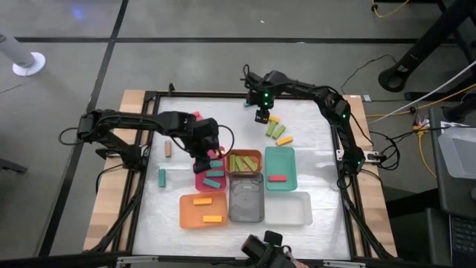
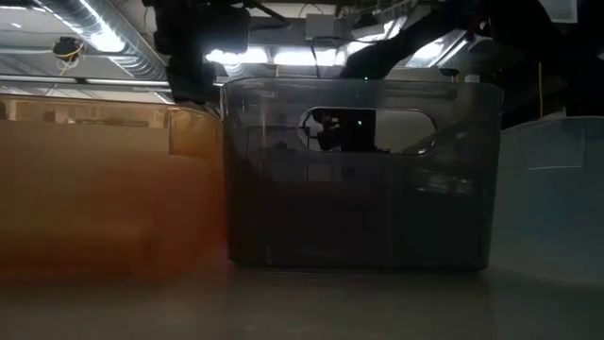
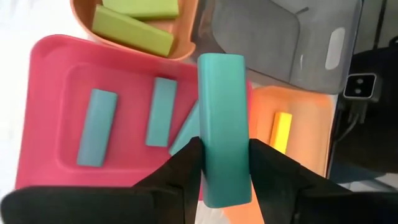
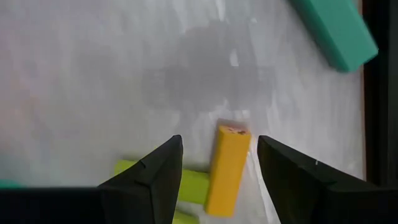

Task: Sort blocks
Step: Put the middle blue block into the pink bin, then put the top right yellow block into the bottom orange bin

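My left gripper is shut on a teal block above the pink tray, where three teal blocks lie flat. In the high view it hovers at that tray's far edge. My right gripper is open near the table's far edge. Its fingers stand on either side of a yellow-orange block without touching it. That block lies with one end against a lime green block. A loose teal block lies farther off. My left gripper pinches the teal block between its two fingers, which lie across the block's narrow width on its lower half. It comes from above, pointing down. The block is lifted clear over the pink tray, with its free end sticking out past the fingertips.
A brown tray holds lime blocks, a teal tray a red one, an orange tray two yellow ones. Grey and clear trays stand near. Loose brown, teal, lime and yellow blocks lie about.
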